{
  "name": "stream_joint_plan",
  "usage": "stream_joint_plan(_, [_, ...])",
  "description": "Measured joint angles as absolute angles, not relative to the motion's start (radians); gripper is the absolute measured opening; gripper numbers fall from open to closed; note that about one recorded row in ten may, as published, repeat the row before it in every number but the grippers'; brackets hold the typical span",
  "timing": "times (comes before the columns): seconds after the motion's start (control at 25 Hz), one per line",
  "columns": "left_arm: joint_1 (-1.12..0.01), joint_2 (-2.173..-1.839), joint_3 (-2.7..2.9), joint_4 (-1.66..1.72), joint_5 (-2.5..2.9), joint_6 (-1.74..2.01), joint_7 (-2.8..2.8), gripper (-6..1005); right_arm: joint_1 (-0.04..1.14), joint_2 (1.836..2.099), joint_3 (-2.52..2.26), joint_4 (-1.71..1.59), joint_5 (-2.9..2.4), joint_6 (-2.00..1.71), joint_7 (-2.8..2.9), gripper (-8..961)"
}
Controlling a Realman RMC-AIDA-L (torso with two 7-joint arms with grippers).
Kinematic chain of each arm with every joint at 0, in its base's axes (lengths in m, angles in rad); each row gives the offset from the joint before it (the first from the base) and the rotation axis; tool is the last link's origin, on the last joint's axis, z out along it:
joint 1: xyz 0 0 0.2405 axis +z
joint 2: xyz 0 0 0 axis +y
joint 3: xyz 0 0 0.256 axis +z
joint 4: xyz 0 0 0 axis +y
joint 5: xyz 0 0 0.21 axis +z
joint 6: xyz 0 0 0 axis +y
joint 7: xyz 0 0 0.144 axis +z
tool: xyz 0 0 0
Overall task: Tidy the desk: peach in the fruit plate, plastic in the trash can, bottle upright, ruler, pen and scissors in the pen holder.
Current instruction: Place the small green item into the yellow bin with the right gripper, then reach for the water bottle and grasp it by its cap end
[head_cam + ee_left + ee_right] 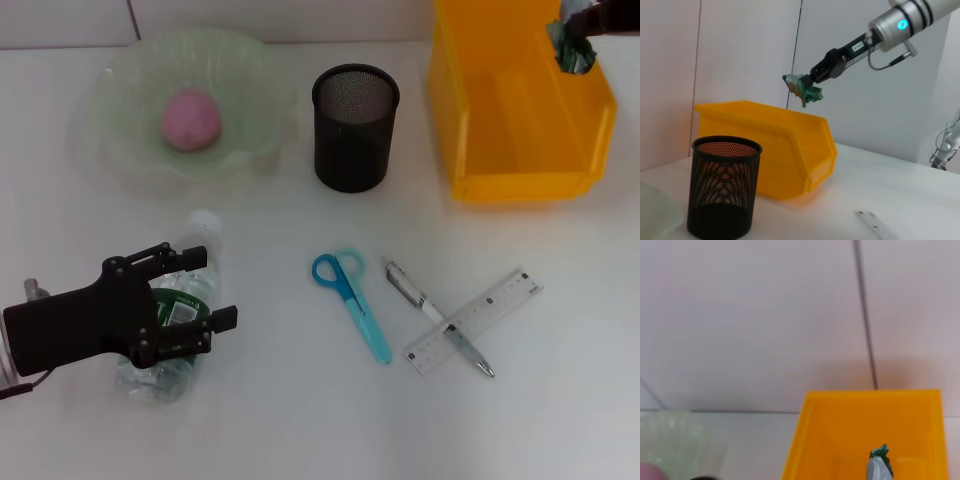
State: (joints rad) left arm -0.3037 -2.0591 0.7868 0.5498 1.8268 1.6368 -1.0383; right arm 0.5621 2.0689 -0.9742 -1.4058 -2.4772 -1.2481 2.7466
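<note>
right tool (812, 82) grasps crumpled green-silver plastic (571, 45) above the yellow bin's (520, 110) far-right rim, upper right; left tool (185, 300) released over the lying bottle (180, 300), lower left.

Black skeletal left gripper (195, 290), silver right arm (900, 17), blue light, grey cable

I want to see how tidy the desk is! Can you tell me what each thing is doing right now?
Pink peach: lying in the pale green fruit plate.
Clear plastic bottle: lying down, left tool open above it.
Crumpled green plastic wrapper: held above the yellow bin by the right tool.
Black mesh pen holder: upright.
Blue scissors: closed, flat on the desk.
Silver pen: on the desk, under the clear ruler.
</note>
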Motion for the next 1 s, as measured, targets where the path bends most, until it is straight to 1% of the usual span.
stream_joint_plan(0.12, [-0.312,-2.061,0.786,0.552,1.825,1.640,-1.043,831,0.631,2.048,-0.928,-1.223,-2.412,-1.186,2.599,98])
stream_joint_plan(0.28, [-0.317,-2.062,0.760,0.552,1.824,1.640,-1.048,832,0.652,2.046,-0.928,-1.164,-2.405,-1.157,2.570,110])
stream_joint_plan(0.44, [-0.319,-2.062,0.699,0.552,1.822,1.667,-1.058,832,0.650,2.045,-0.927,-1.159,-2.407,-1.145,2.567,311])
stream_joint_plan(0.6, [-0.324,-2.063,0.692,0.564,1.820,1.681,-1.089,833,0.632,2.048,-0.924,-1.192,-2.402,-1.154,2.559,548])
stream_joint_plan(0.68, [-0.328,-2.066,0.692,0.595,1.814,1.686,-1.156,833,0.597,2.058,-0.926,-1.249,-2.381,-1.174,2.539,583])
stream_joint_plan(0.72, [-0.328,-2.067,0.691,0.607,1.808,1.684,-1.183,833,0.536,2.076,-0.932,-1.331,-2.311,-1.200,2.482,601])
stream_joint_plan(0.76, [-0.328,-2.067,0.691,0.607,1.808,1.684,-1.183,834,0.536,2.076,-0.932,-1.331,-2.311,-1.200,2.482,619])
stream_joint_plan(0.8, [-0.328,-2.067,0.691,0.607,1.808,1.684,-1.183,834,0.490,2.083,-0.938,-1.376,-2.252,-1.208,2.438,636])
stream_joint_plan(0.88, [-0.317,-2.073,0.703,0.746,1.775,1.611,-1.453,834,0.388,2.085,-0.967,-1.429,-2.085,-1.215,2.327,671])
stream_joint_plan(0.92, [-0.317,-2.073,0.703,0.746,1.775,1.611,-1.453,834,0.287,2.083,-0.996,-1.436,-1.862,-1.217,2.197,689])
stream_joint_plan(0.96, [-0.305,-2.075,0.715,0.814,1.776,1.593,-1.532,835,0.287,2.083,-0.996,-1.436,-1.862,-1.217,2.197,707])
stream_joint_plan(1.0, [-0.280,-2.078,0.753,0.908,1.775,1.587,-1.612,835,0.249,2.083,-1.002,-1.430,-1.788,-1.223,2.139,724])
